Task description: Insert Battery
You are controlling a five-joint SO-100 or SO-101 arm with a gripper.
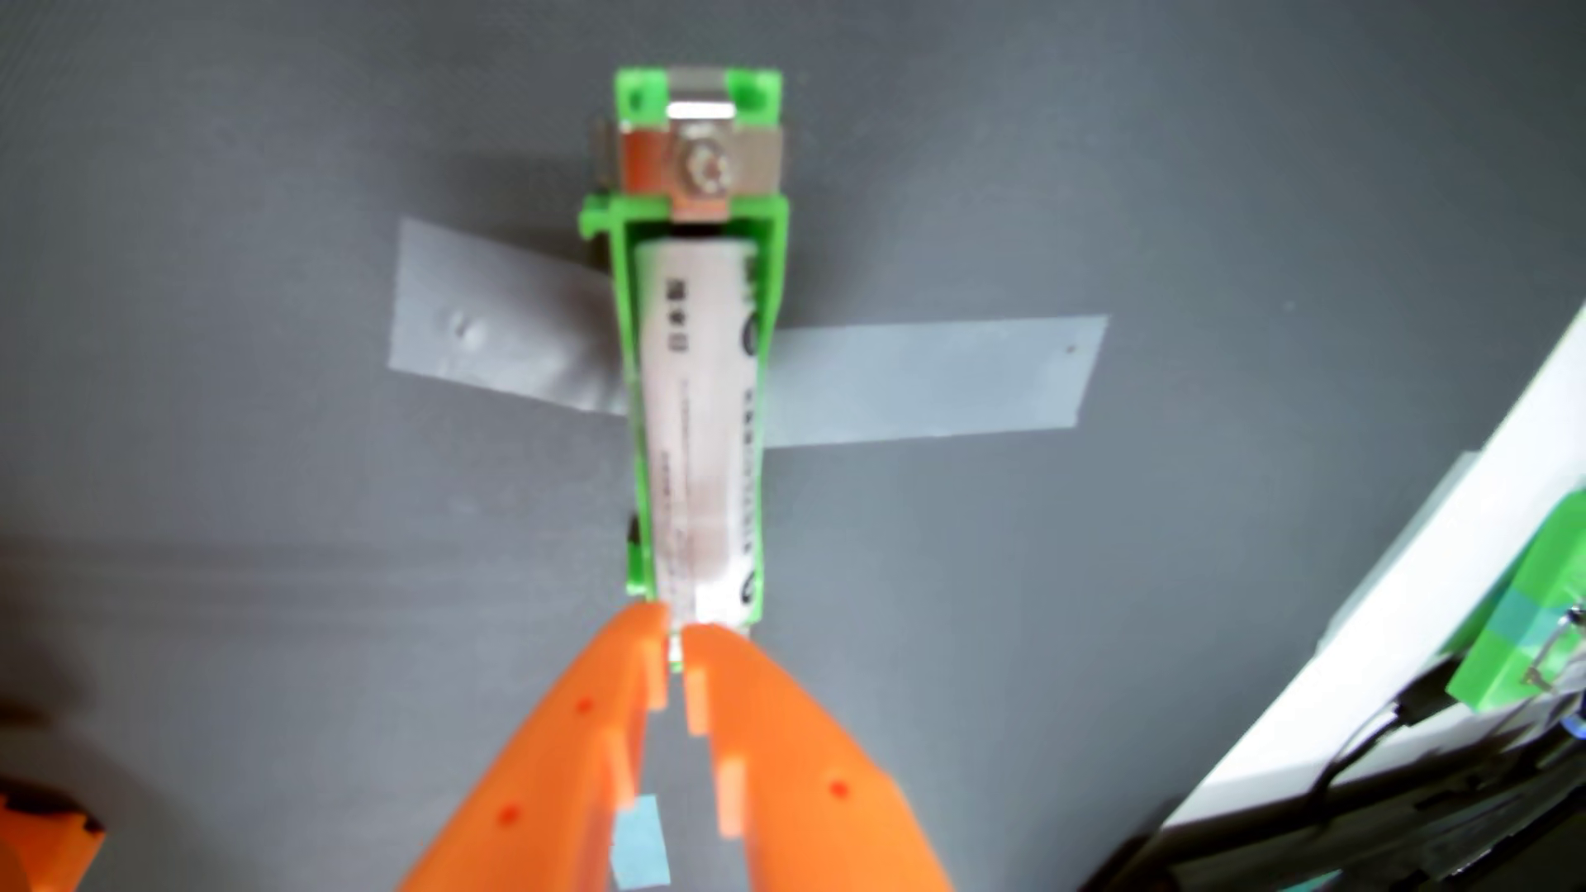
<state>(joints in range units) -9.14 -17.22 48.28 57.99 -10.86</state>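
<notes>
In the wrist view a white cylindrical battery (705,429) with printed text lies lengthwise inside a green plastic holder (633,360) on the grey surface. The holder's far end carries a metal contact plate with a screw (702,167). My orange gripper (678,626) comes in from the bottom edge. Its fingers are shut to a narrow slit, and the tips sit at the battery's near end, seemingly touching it. Nothing is held between the fingers. The holder's near end is hidden behind the fingertips.
Grey tape strips (927,382) fasten the holder to the grey mat on both sides. A white board (1373,617) with a green part (1536,617) and black cables runs along the right edge. An orange piece (43,836) sits at the bottom left. A blue tape scrap (639,853) lies below the fingers.
</notes>
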